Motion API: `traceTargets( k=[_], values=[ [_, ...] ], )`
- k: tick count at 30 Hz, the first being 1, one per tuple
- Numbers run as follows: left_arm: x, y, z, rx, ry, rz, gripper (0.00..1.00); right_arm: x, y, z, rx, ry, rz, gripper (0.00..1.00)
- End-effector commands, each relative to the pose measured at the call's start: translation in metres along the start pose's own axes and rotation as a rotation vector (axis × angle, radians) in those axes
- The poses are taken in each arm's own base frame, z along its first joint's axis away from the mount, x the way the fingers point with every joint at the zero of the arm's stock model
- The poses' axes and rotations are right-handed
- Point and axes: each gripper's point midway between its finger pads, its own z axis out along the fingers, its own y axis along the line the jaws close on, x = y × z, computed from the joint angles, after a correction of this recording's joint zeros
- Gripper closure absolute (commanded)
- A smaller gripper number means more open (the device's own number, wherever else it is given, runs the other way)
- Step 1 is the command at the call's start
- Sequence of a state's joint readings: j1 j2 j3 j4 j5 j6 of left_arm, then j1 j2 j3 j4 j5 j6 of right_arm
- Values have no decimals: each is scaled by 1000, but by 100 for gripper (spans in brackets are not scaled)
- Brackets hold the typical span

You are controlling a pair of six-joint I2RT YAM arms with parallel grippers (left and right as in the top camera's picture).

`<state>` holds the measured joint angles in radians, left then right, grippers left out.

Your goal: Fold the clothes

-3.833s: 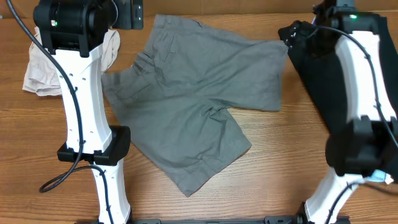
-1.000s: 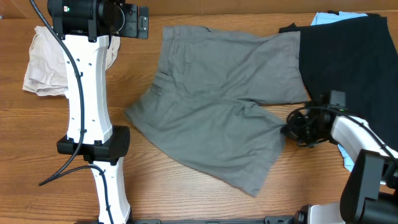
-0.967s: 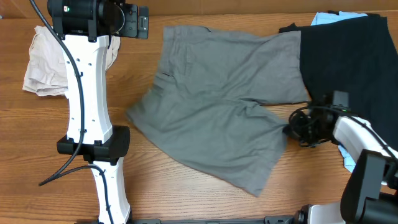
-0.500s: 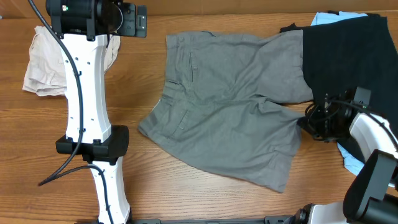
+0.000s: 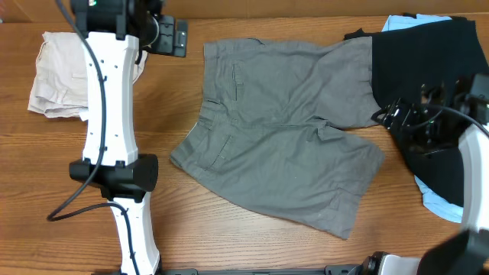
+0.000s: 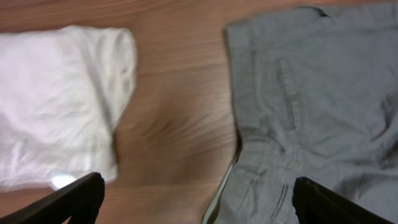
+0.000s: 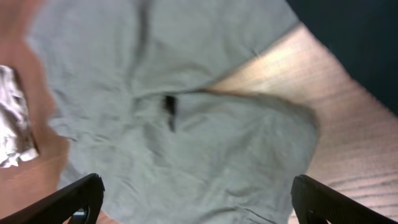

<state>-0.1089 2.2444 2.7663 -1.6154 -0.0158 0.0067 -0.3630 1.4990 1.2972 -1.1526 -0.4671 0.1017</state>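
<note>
right gripper (image 7: 199, 198) has moved sideways near the lower leg hem since half a second ago, and the grey shorts (image 5: 283, 130) lie a touch farther right. they are spread flat on the table (image 5: 229, 244), upper leg meeting the black garment (image 5: 428, 61). its fingers stand wide apart, holding nothing. left gripper (image 6: 199, 198) hovers by the waistband corner, fingers also wide apart and empty, with the beige shorts (image 5: 57, 72) nearby, not touching the grey pair

Shorts (image 5: 283, 130) lie on the worktop (image 5: 229, 244) toward its far edge, touching a large garment (image 5: 428, 69) at the far-right corner; a smaller pair (image 5: 57, 76) sits at the far-left corner.
</note>
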Motion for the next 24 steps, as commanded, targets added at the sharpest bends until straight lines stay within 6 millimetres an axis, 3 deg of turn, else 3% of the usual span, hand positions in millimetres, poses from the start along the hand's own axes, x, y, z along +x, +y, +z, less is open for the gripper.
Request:
traceTargets(
  k=[1,5,12,18,24],
  values=[
    [10,-28,45,177,74,140,0,1,26,-22,-27,-63,-108,0],
    [20,-46,82,266,106,207,0,9,41,-14,-41,-35,-183,0],
    [51,-56,144,286,179,246,2,18,66,0,-9,-27,-330,0],
    [78,-61,178,298,227,246,2,16,74,5,22,-49,-378,0],
    [98,-80,194,346,253,263,7,14,74,5,20,-55,-376,0]
  ],
)
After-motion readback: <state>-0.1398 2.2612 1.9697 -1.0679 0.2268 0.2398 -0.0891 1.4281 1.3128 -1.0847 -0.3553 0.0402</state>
